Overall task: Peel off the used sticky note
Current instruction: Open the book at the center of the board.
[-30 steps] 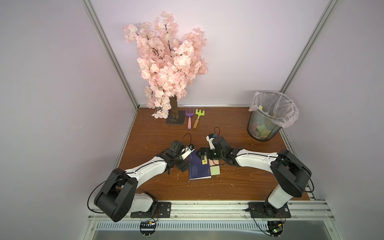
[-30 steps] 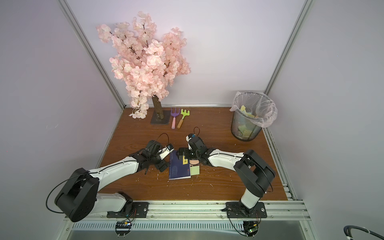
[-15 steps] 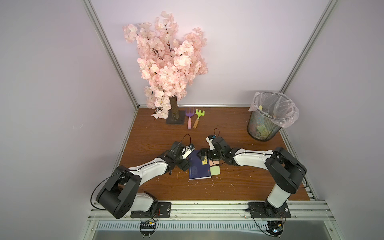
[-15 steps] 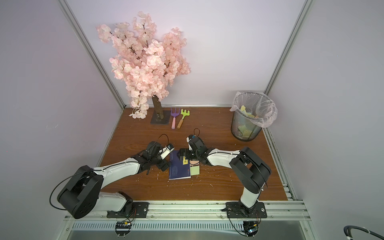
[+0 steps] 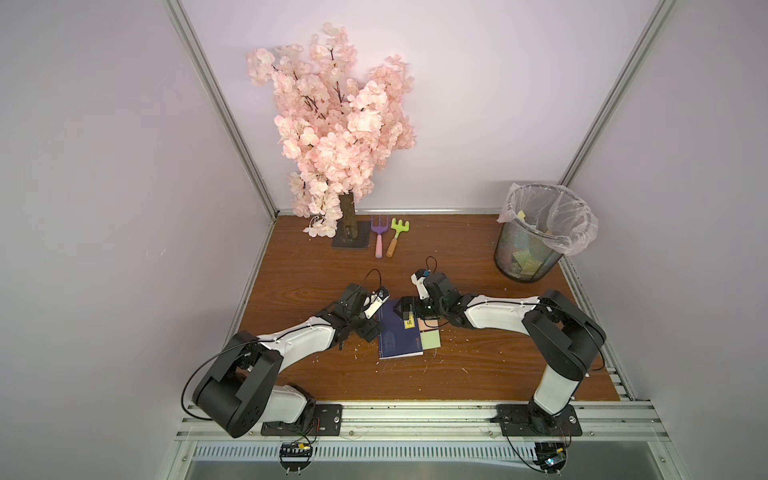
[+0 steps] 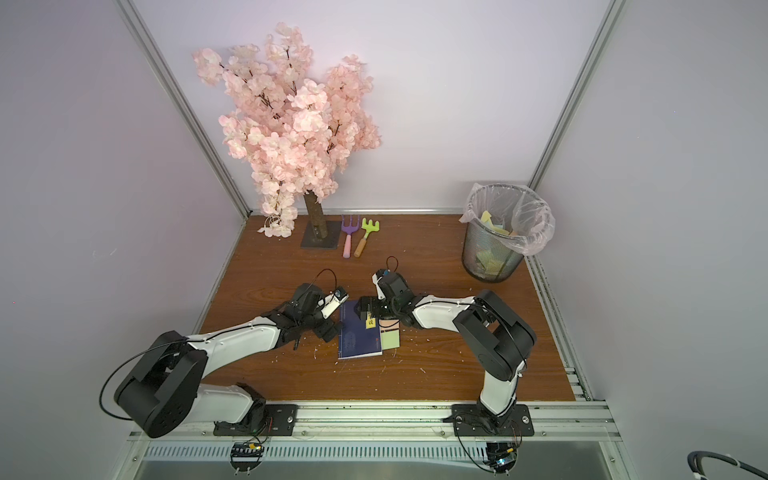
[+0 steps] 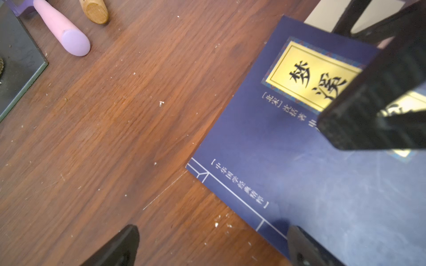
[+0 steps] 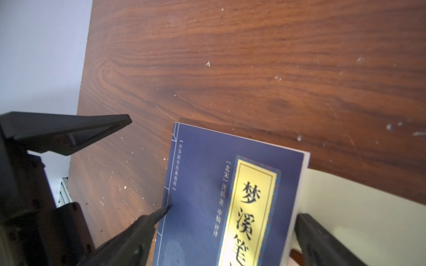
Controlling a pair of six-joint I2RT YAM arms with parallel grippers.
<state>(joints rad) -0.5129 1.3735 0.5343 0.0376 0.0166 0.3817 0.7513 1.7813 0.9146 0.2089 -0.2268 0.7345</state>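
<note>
Wood table (image 5: 478, 266) holds book (image 5: 392, 343), label (image 5: 410, 323) half-hidden under right tool (image 5: 405, 312).

Both top views evenly, softly lit from above; faint shadows cast beneath arms (image 5: 299, 340) on tabletop (image 5: 457, 374). Glare seen on gold title label (image 8: 251, 207). Pink tool handle (image 7: 62, 30) rendered soft in left wrist view.

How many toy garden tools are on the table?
2: a purple fork and a green rake, side by side beside the base of the blossom tree. None seems hidden.
</note>
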